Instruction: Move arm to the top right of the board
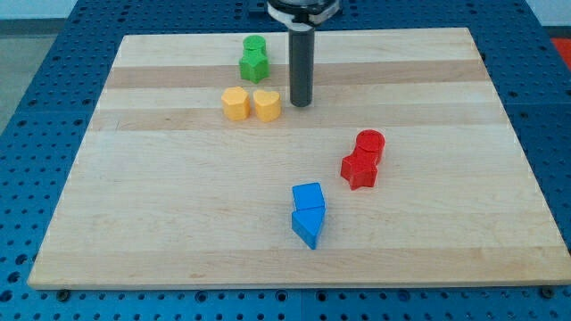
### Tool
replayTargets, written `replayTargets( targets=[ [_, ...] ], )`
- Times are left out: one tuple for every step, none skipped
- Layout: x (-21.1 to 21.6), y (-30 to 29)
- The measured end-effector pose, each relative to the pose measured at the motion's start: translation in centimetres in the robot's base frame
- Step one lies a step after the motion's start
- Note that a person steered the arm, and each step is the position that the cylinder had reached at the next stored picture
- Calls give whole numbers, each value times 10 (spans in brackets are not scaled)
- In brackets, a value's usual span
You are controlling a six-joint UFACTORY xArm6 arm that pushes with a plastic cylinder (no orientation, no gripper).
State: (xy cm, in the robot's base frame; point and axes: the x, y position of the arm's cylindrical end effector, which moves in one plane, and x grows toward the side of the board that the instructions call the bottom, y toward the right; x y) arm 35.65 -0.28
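Sitting with my tip (301, 103), a bare dark rod tool gripping nothing, just right of the yellow heart-shaped block (266, 104) on the pale wooden counter (178, 223), upper centre, top-right corner well apart; risking only clipping yellow if swinging left.

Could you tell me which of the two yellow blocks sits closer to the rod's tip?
The yellow heart-shaped block, the one further toward the view's right, sits just left of my tip. The yellow hexagonal block lies beyond it, further left.

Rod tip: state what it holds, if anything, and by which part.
Nothing is held. My tip is a bare rod end on the board, just to the view's right of the yellow heart block, apparently without touching it.
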Motion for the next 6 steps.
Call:
replayTargets(
  targets=[
    [5,-11],
    [5,-31],
    [5,-31],
    [-1,19],
    [-21,80],
    [-49,126]
  ],
)
